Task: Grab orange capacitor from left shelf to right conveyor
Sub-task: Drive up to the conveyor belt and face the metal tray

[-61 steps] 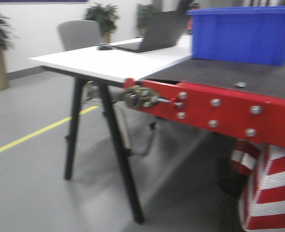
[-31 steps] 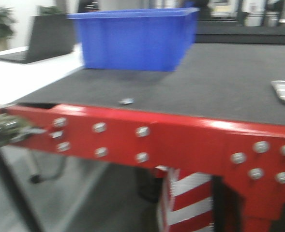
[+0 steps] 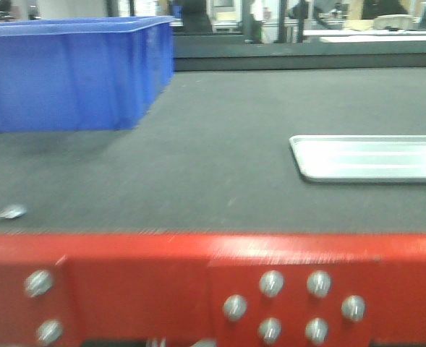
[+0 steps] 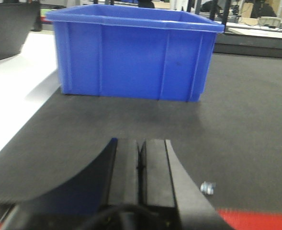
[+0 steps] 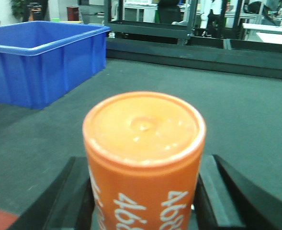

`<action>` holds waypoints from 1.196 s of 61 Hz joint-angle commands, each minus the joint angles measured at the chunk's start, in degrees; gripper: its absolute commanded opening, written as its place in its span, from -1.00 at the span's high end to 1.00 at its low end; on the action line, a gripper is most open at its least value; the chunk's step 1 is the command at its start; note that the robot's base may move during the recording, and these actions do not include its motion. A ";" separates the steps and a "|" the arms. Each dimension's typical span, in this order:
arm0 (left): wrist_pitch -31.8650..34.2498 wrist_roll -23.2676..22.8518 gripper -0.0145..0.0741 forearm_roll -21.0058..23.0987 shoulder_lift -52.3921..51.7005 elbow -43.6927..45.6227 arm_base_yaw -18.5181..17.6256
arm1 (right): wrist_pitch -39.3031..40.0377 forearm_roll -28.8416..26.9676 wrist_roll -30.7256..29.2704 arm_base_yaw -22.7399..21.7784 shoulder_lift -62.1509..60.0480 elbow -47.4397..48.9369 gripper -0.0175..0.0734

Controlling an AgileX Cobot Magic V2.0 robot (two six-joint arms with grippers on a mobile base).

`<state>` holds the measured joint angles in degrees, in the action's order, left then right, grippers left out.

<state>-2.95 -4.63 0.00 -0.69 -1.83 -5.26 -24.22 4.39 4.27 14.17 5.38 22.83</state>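
Our right gripper (image 5: 145,211) is clamped around the orange capacitor (image 5: 143,143), upright in our grip above the near edge of the grey belt (image 5: 236,110) that lies ahead and below, blue bin (image 5: 35,62) off to the left, while our left gripper (image 4: 140,163) sits pinched closed on nothing
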 commanded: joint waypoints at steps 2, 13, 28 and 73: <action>5.13 -0.08 0.91 0.00 -1.10 0.31 -0.37 | 5.61 0.67 -0.22 -0.15 0.68 1.53 0.27; 5.13 -0.08 0.91 0.00 -1.10 0.31 -0.37 | 5.61 0.67 -0.22 -0.15 0.68 1.53 0.27; 5.13 -0.08 0.91 0.00 -1.10 0.31 -0.37 | 5.61 0.67 -0.22 -0.15 0.68 1.53 0.27; 5.13 -0.08 0.91 0.00 -1.10 0.31 -0.37 | 5.69 0.67 -0.22 -0.15 0.68 1.53 0.27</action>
<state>-2.95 -4.63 0.00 -0.69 -1.83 -5.26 -24.22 4.39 4.27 14.17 5.38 22.83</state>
